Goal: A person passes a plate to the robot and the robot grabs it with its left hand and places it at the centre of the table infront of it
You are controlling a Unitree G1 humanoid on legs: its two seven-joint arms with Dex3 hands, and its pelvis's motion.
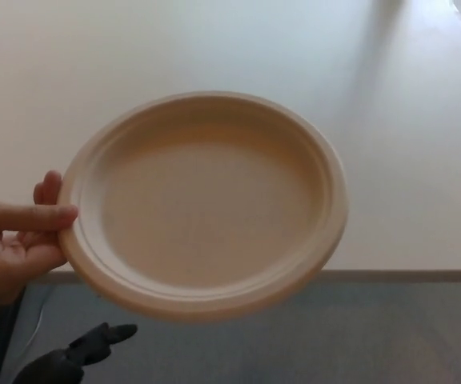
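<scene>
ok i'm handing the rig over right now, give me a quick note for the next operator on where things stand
Left hand: low at the bottom left, below the plate, holding nothing; whether its fingers are apart is unclear.
Right hand: not in view.
Plate: in the air over the near edge of the table, held at its left rim by a person's hand.
Done: the plate is offered.
Left: grasp it with the left hand, then set it at the table's centre.

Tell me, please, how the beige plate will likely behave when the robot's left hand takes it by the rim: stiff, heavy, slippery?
The plate is probably light: the person's hand holds it by one edge only. It looks like thin moulded fibre, so it may flex a little. The matte surface and raised rim should give some hold. The left hand is below it, not touching yet.
</scene>
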